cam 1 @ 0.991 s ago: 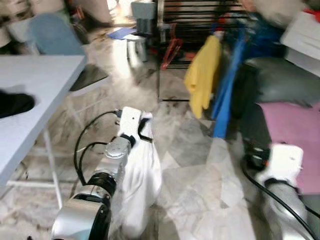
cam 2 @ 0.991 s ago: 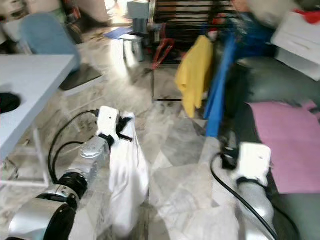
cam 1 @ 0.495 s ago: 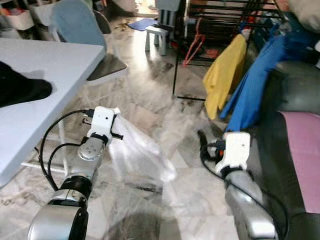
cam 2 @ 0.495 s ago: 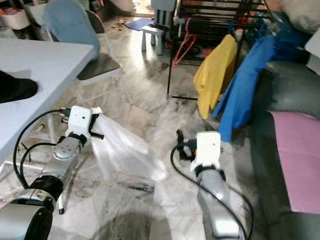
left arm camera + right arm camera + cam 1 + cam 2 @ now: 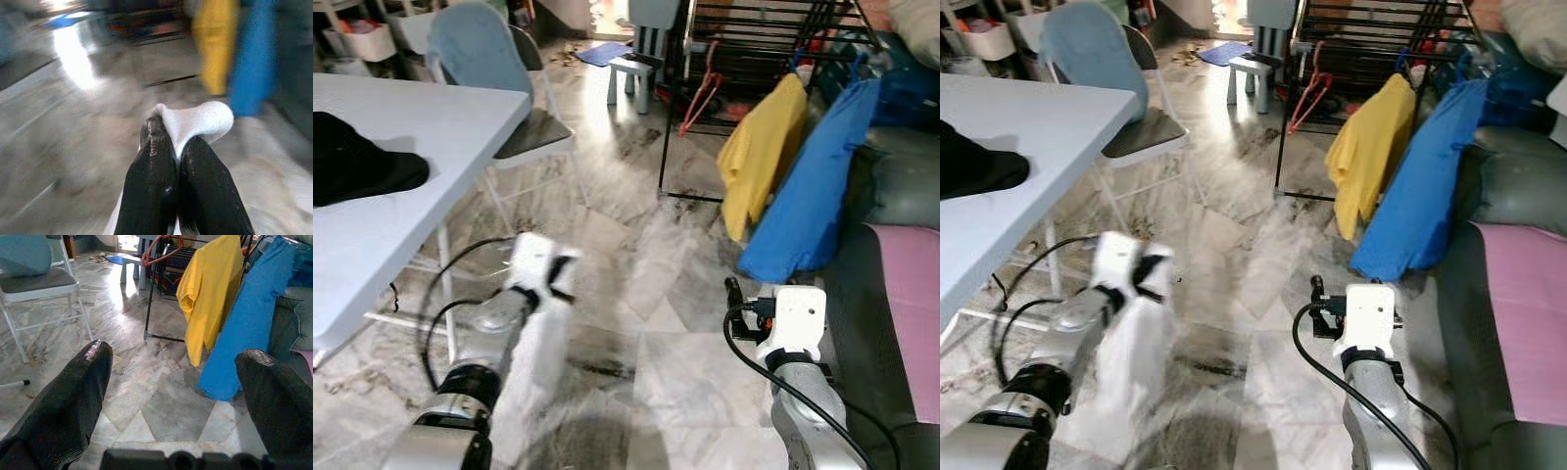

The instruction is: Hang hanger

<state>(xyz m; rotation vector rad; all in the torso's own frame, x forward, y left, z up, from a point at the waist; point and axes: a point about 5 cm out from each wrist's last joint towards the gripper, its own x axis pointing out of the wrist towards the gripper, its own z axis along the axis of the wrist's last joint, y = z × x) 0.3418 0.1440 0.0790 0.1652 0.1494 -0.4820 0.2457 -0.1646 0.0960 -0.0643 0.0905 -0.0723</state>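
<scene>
Left gripper (image 5: 168, 147) pinched on white garment (image 5: 533, 382) at a folded edge, cloth hanging toward the floor | right gripper (image 5: 171, 382) spread wide, empty | drying rack (image 5: 1351, 39) ahead holds yellow shirt (image 5: 1366, 147), blue shirt (image 5: 1425, 186) | I judge the cloth light, limp, slippery; I can't make out its hanger.

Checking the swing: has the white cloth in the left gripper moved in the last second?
Yes. The white cloth, flared toward the drying rack half a second ago, now hangs straight down beneath the left gripper.
</scene>
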